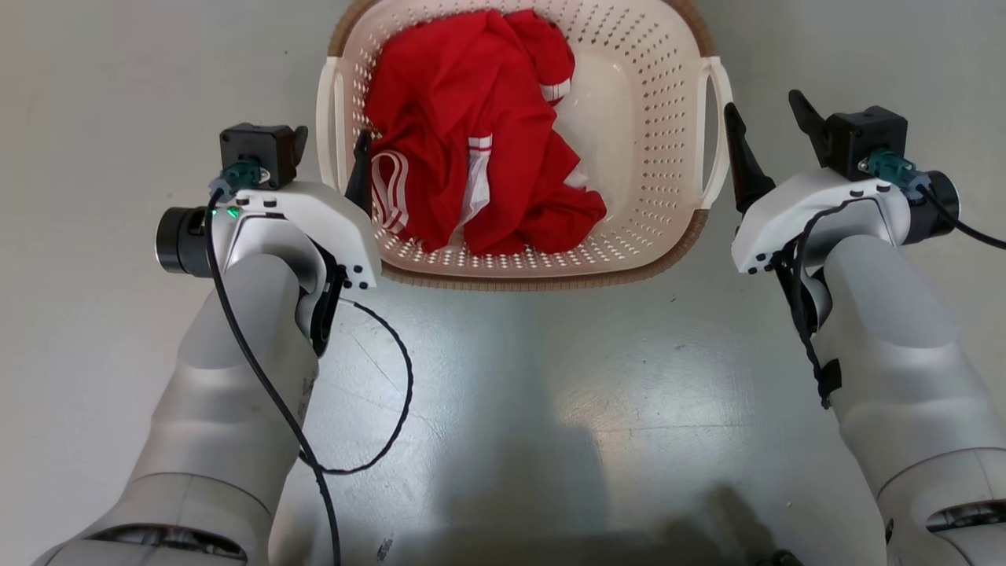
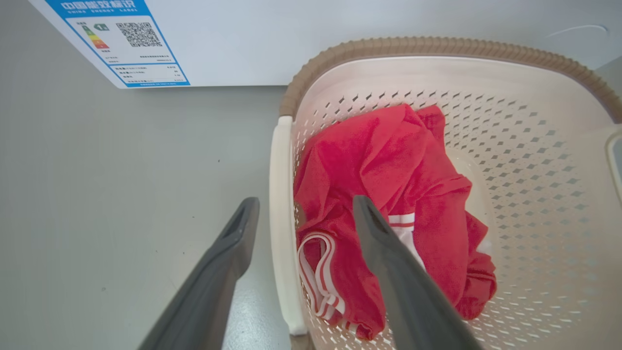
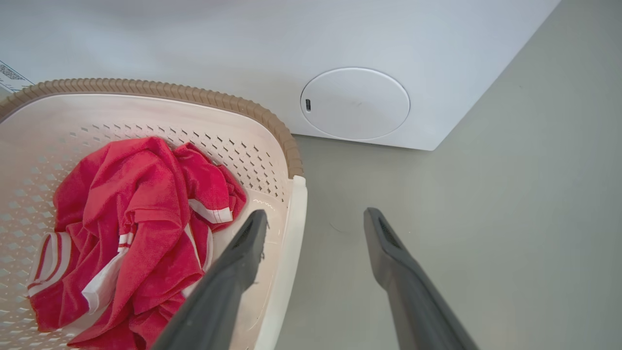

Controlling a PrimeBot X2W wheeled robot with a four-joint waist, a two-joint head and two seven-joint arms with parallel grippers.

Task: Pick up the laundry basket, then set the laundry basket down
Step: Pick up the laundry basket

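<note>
Two handles of the laundry basket (image 1: pixel 644 118), set on the floor at twelve o'clock, are flanked by the wide-open left gripper (image 1: pixel 332 137) at nine and right gripper (image 1: pixel 763 104) at three; the pick-up is judged pending, with both jaws to be closed and raised together

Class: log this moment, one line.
left gripper open astride left handle | right gripper open at right handle | cream perforated plastic laundry basket on floor
</note>
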